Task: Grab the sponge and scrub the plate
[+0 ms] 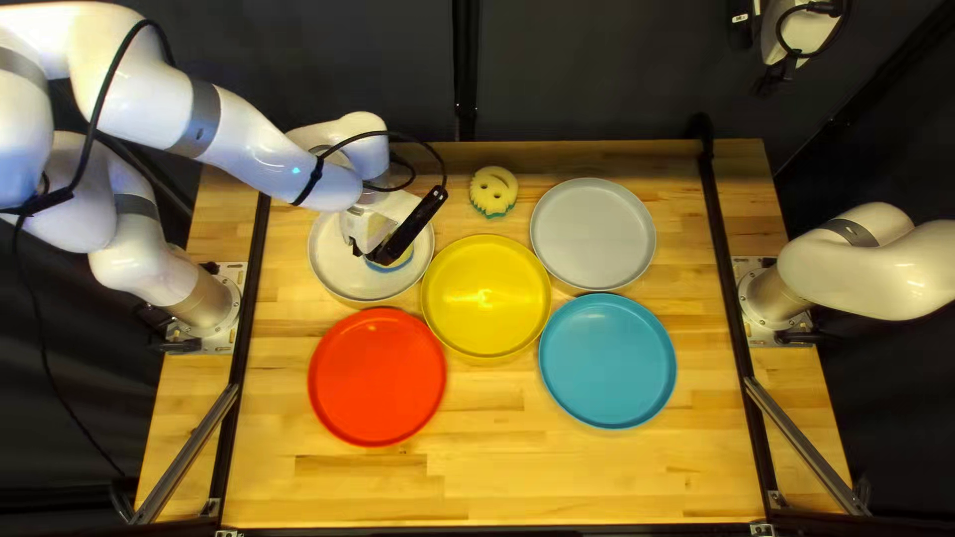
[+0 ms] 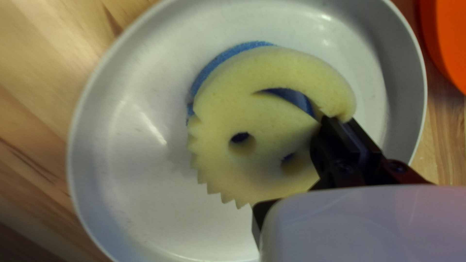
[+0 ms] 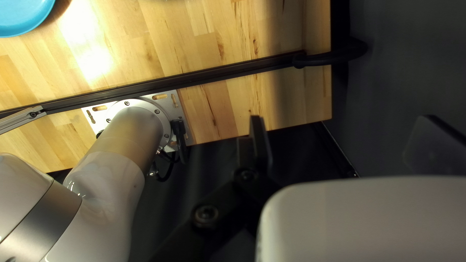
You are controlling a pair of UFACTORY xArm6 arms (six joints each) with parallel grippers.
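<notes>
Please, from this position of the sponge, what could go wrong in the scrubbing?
The left gripper pinches the sponge only at one edge, beside its mouth cut, so it might twist, tear or slip out. No gripper holds the white plate, so it may slide along with the strokes, perhaps pushing the yellow plate right beside it.

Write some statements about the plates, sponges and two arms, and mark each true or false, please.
1. The left end effector is shut on a sponge. True.
2. The red plate holds that sponge. False: it is at the white plate.
3. The right end effector is open. True.
4. The smiling sponge by the grey plate lies on bare table. True.
5. The yellow plate is the nearest to the right arm's base. False: the blue plate is nearer.
</notes>
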